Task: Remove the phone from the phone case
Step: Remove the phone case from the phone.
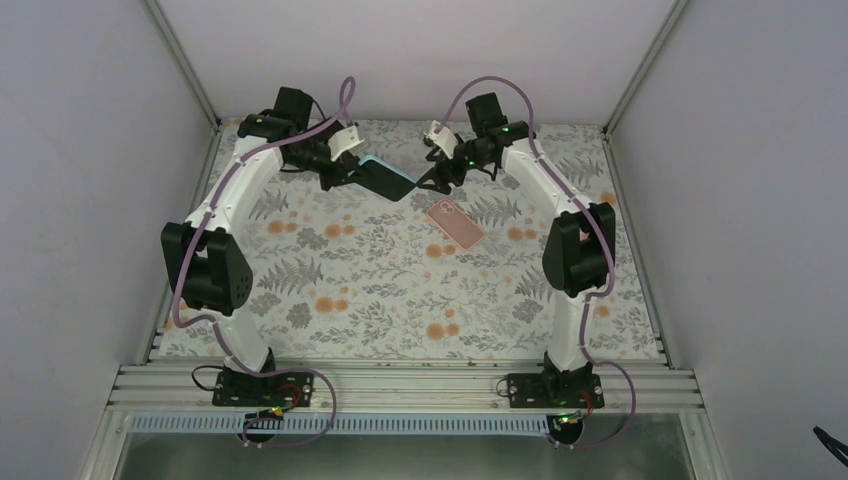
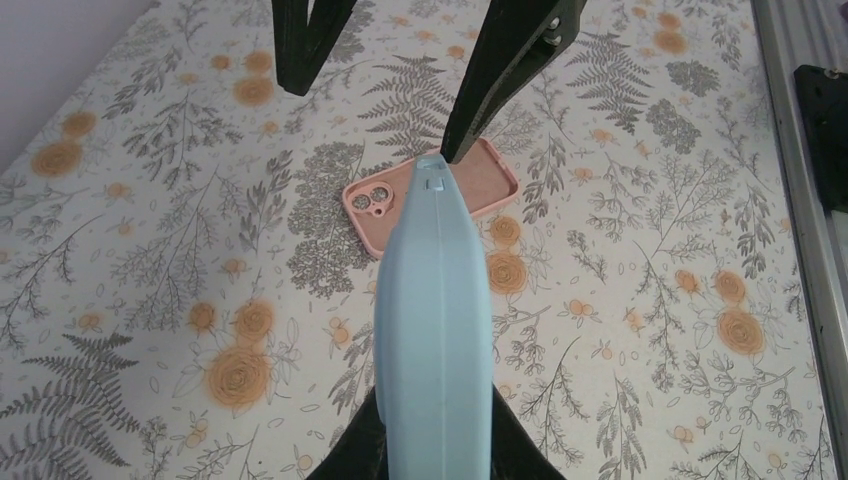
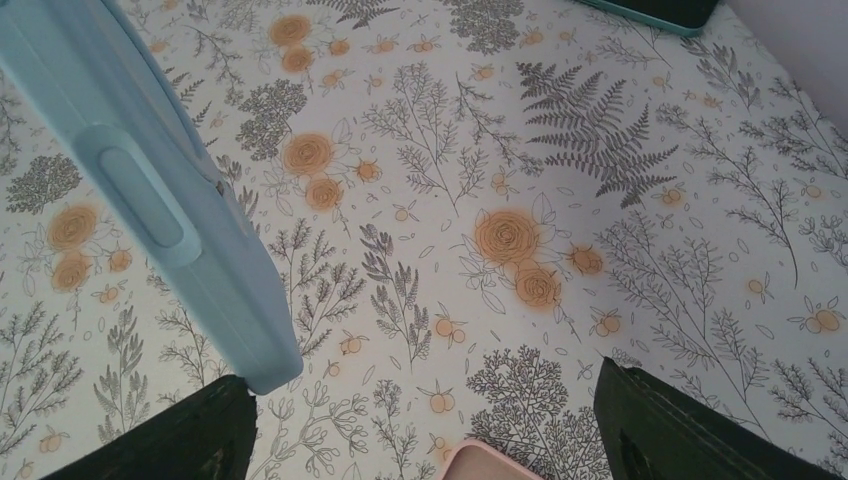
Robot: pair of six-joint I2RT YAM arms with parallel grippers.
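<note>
Top view, left end effector [image 1: 345, 172]: was seen clamped on one end of the light-blue phone case [image 1: 388, 181], which was carried above the far middle of the worktop [image 1: 350, 290].
Top view, case face: a dark surface was seen inside the blue rim; whether it was the phone could not be told.
Top view, right end effector [image 1: 437, 180]: was placed at the case's free end.
Top view, pink case [image 1: 456, 224]: was laid flat on the worktop, near both end effectors and apart from them.
Left wrist view, grip: the blue case was pinched between two black fingers [image 2: 357, 450], with a narrow blue side turned to the camera.
Left wrist view, right end effector: its jaws were spread wide; one fingertip was set at the blue case's far tip.
Left wrist view, pink case: a camera cut-out was seen at one end.
Right wrist view, blue case: a long side button was shown; its corner was seen just beside one finger, and contact could not be confirmed.
Right wrist view, jaws: were spread wide, with nothing gripped between them.
</note>
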